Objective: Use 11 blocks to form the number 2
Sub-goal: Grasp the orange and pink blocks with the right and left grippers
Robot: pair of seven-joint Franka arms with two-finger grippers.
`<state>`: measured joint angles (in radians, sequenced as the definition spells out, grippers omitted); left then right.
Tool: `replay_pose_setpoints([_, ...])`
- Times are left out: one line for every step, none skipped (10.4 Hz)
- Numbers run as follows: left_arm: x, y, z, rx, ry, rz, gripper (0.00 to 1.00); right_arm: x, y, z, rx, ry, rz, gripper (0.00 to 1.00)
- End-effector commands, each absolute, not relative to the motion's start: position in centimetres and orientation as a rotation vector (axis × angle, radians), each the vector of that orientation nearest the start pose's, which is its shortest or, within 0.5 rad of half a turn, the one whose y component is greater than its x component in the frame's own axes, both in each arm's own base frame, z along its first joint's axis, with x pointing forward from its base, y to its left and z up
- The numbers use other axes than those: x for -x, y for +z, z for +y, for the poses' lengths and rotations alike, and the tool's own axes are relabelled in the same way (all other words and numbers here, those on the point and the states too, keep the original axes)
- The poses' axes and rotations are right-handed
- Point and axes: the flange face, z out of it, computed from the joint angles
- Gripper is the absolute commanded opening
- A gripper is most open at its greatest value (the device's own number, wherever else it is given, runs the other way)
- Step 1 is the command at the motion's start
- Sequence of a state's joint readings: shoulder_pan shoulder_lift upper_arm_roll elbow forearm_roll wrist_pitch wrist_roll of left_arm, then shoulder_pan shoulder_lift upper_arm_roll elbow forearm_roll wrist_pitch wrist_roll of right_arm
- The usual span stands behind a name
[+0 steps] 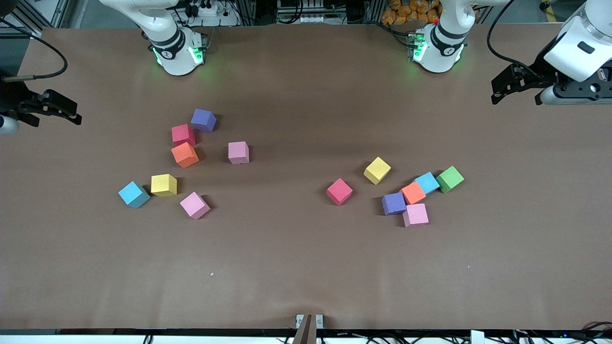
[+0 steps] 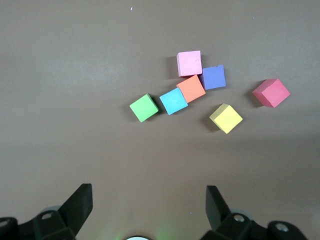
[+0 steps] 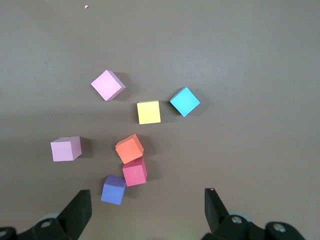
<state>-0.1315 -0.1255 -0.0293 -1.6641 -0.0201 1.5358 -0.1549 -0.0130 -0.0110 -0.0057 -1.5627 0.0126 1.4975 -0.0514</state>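
fourteen foam cubes lie loose on the brown worktop [image 1: 306, 267] in two clusters, and no digit is formed. toward the right arm's end, a purple cube [image 1: 203, 120] sits just beside a red cube [image 1: 183, 134], which touches an orange cube [image 1: 184, 155] nearer the front camera; a pale pink cube [image 1: 238, 152] lies apart toward the middle. nearer the camera, a light blue cube [image 1: 133, 194] sits just beside a yellow cube [image 1: 164, 185], with a pink cube [image 1: 194, 205] near them. toward the left arm's end, a second red cube [image 1: 339, 191] and a second yellow cube [image 1: 377, 170] lie apart from a tight clump: a second purple cube [image 1: 393, 203], a second orange cube [image 1: 413, 193], a second light blue cube [image 1: 427, 182] and a green cube [image 1: 449, 179] run in a touching row, and a third pink cube [image 1: 415, 215] touches the purple and orange ones on the camera side. the left gripper [image 1: 509, 88] hangs released and empty over the bare worktop at its own end, well apart from the cubes. the right gripper [image 1: 50, 109] hangs released and empty over the bare worktop at its end.
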Motion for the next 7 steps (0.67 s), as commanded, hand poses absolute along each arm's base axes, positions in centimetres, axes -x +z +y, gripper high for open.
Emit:
replay_pose_setpoints([-49.9, 64.6, -8.4, 3.136, 0.001, 0.040, 1.00, -54.3, 62.8, -0.7, 3.114, 0.097, -0.066, 1.00])
replay_pose_setpoints([-50.1, 64.2, -8.4, 3.134, 0.013, 0.040, 1.00, -54.3, 62.8, -0.7, 3.114, 0.097, -0.066, 1.00])
replay_pose_setpoints([-50.5, 63.4, -8.6, 3.132, 0.034, 0.052, 1.00, -54.4, 62.7, -0.7, 3.114, 0.099, -0.066, 1.00])
replay_pose_setpoints([-51.7, 61.5, -8.9, 3.124, 0.088, 0.057, 1.00, -54.6, 61.6, -0.7, 3.113, 0.120, -0.066, 1.00])
replay_pose_setpoints([-52.2, 60.7, -9.5, 3.123, 0.083, 0.072, 1.00, -55.0, 60.2, -0.7, 3.112, 0.125, -0.064, 1.00])
replay_pose_setpoints([-53.6, 59.0, -10.3, 3.124, 0.064, 0.092, 1.00, -55.6, 58.1, 0.2, 3.114, 0.123, -0.086, 1.00])
replay_pose_setpoints([-55.5, 56.5, -10.9, 3.127, 0.053, 0.095, 1.00, -56.5, 54.9, 1.0, 3.115, 0.128, -0.105, 1.00])
